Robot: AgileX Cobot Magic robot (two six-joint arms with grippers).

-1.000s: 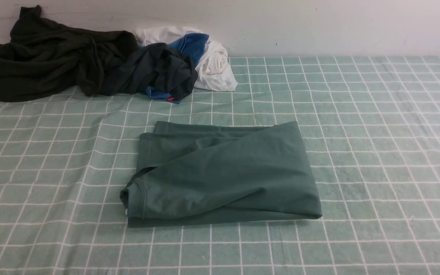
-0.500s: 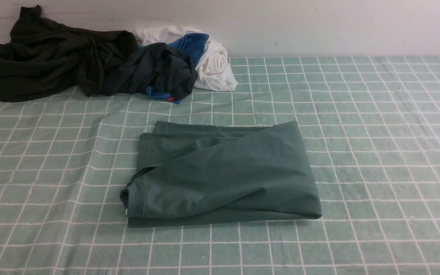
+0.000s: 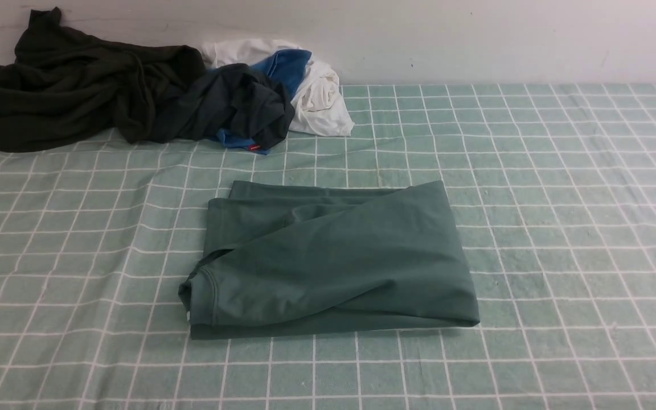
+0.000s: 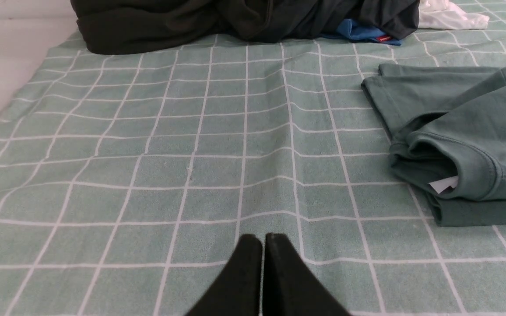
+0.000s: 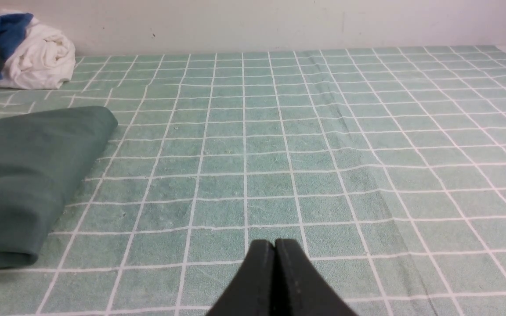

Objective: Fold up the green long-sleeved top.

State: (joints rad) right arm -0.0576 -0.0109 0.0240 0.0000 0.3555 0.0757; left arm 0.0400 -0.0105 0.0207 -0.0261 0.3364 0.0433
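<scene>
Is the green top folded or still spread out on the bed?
Folded. The green top lies as a compact, layered rectangle on the checked sheet, collar edge at one end, no sleeves sticking out.

Bare lab-style test bench: checked green cloth (image 3: 561, 188) over table, plain white wall (image 3: 476, 40), clothes heap (image 3: 134, 97).

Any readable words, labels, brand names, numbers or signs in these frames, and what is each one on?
No text can be read.
Small red tag on the blue garment in the pile: too small to read.
White tag tucked in the neck of the green long-sleeved top: no print visible.
</scene>
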